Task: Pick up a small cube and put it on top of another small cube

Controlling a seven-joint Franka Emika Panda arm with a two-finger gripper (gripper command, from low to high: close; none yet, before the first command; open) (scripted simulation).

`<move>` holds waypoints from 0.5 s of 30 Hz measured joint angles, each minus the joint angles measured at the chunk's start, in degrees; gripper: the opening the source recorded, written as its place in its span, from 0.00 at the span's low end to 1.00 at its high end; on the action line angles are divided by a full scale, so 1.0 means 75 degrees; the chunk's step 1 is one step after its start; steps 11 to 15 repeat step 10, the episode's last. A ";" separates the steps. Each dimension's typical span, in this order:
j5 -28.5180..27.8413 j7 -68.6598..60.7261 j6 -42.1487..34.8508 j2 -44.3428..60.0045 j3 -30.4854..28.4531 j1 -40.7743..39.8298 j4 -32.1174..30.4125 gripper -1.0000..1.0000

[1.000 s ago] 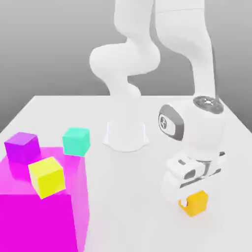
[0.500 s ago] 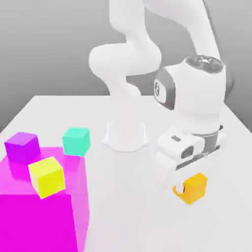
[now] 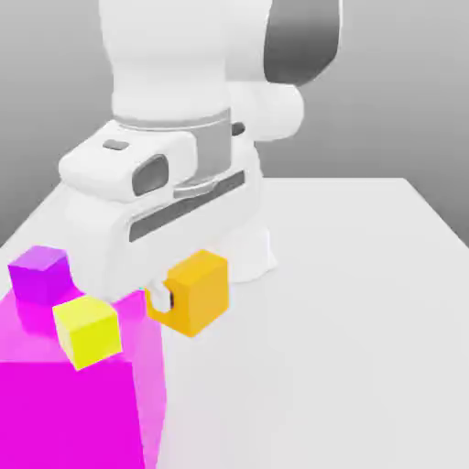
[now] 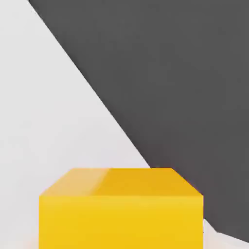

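My gripper [image 3: 190, 293] is shut on the small cube [image 3: 197, 289], a plain orange-yellow one, and holds it in the air above the white table [image 3: 348, 302]. One white fingertip [image 3: 160, 296] shows on the cube's side towards the exterior view's left. The held cube hangs just beside the upper edge of a big magenta block [image 3: 82, 403]. In the hand view the small cube [image 4: 120, 209] sits close up, with the table [image 4: 44, 97] behind it. A purple small cube [image 3: 39, 273] and a lemon-yellow cube [image 3: 87, 330] rest on the magenta block.
The arm's white hand and wrist [image 3: 165, 156] loom over the table's middle and hide what stands behind them. The table's far edge [image 3: 366, 180] runs across the exterior view's right, with bare white surface in front of it.
The gripper has risen with the orange-yellow cube off the table and carried it towards the exterior view's left, up to the magenta block. The hand now covers the teal cube.
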 joint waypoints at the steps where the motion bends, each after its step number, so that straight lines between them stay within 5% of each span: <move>1: -0.0034 -0.0353 -0.0224 -0.0024 -0.0049 -0.0178 0.0194 0.00; 6: -0.0032 -0.1141 0.0253 0.0262 -0.0126 -0.0462 -0.0025 0.00; 7: -0.0024 -0.1161 0.0423 0.0322 -0.0129 -0.0426 -0.0135 1.00; 15: -0.0024 -0.1161 0.0423 0.0323 -0.0129 -0.0320 -0.0135 1.00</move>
